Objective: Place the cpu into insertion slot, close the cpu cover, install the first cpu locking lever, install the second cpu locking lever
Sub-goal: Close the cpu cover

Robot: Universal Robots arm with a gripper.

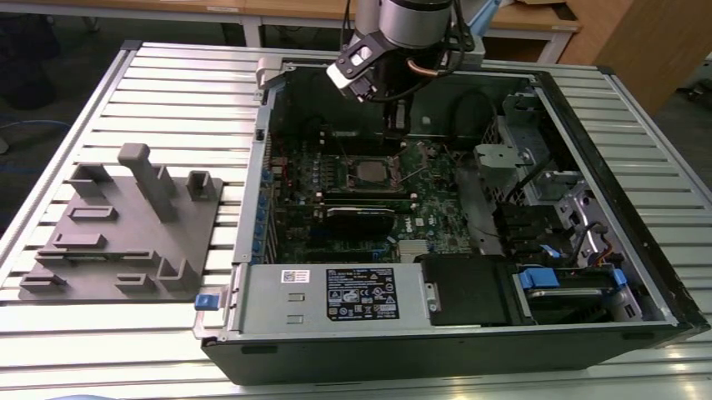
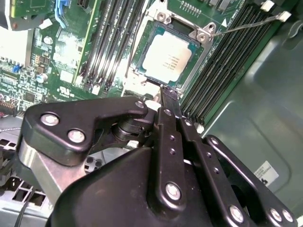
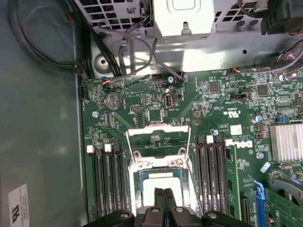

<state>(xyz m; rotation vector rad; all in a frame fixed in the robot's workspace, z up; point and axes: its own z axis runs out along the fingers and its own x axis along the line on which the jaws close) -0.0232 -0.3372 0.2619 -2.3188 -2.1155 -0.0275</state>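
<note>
The cpu (image 2: 168, 56) lies flat in the insertion slot (image 2: 142, 71), silver-grey top up; in the first wrist view the cpu (image 3: 158, 182) sits just beyond the fingertips. The cpu cover (image 3: 157, 142) stands swung open behind the socket, green board showing through its cut-out. A thin wire locking lever (image 2: 246, 26) sticks out unlatched beside the socket. My gripper (image 2: 168, 97) hangs just above the socket's near edge, its black fingers pressed together with nothing between them. In the exterior view the gripper (image 1: 395, 137) reaches into the open case above the socket (image 1: 373, 172).
Black memory slots (image 3: 106, 184) flank the socket on both sides. Cables (image 3: 123, 52) and a metal drive cage (image 1: 501, 158) lie past the board. A grey fixture block (image 1: 122, 225) sits on the slatted table at the exterior view's left. A power supply (image 1: 333, 296) fills the case front.
</note>
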